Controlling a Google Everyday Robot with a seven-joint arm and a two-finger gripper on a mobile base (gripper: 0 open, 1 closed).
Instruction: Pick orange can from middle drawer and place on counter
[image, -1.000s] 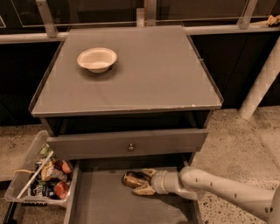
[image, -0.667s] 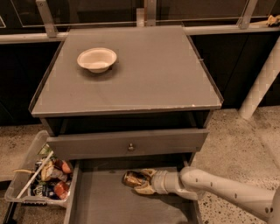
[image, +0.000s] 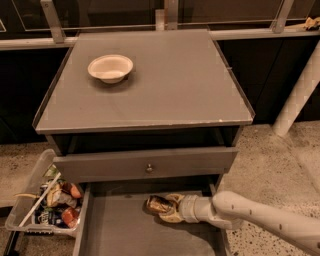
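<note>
The orange can (image: 157, 204) lies on its side on the grey floor of the open middle drawer (image: 125, 231), near the drawer's back. My gripper (image: 167, 209) reaches in from the right on a white arm and its pale fingers sit around the can's right end, shut on it. The can rests low, at or just above the drawer floor. The counter (image: 170, 85) is the flat grey cabinet top above, with a thin raised rim.
A white bowl (image: 110, 67) stands on the counter's back left. A grey drawer front with a round knob (image: 148, 168) overhangs the open drawer. A clear bin of snack packets (image: 47, 200) sits on the floor at left. A white post (image: 299, 90) stands at right.
</note>
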